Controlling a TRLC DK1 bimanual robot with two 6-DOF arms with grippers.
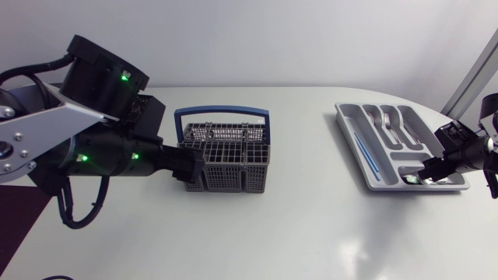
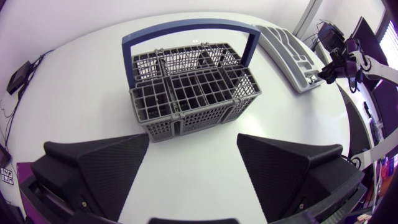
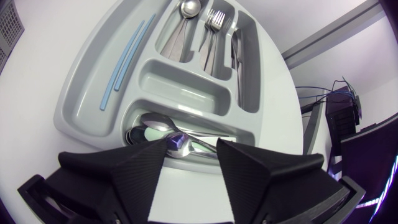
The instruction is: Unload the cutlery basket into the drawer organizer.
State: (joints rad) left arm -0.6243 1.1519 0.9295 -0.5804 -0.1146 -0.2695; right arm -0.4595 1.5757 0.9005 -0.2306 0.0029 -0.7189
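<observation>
Basket point(image 1: 233, 159) mid counter point(image 1: 311, 233), long axis left-right, directly right of left jaws, spread. Left arm point(image 1: 101, 152) far nearer. Right jaws spread over organizer point(image 1: 348, 124), spoons point(image 3: 158, 123) beneath. Basket contents unclear.

my left arm point(image 1: 101, 117): bulky black joints, green lights | link point(image 1: 31, 132): silver-grey, screw heads | cable point(image 1: 62, 204): black loop | my left gripper point(image 2: 193, 138): matte black ribbed wedges | my right arm point(image 1: 467, 152): black too

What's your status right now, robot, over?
Left hand open, just short of basket. Right hand open over tray's end slot, spoons inside. Nothing in the way.
</observation>
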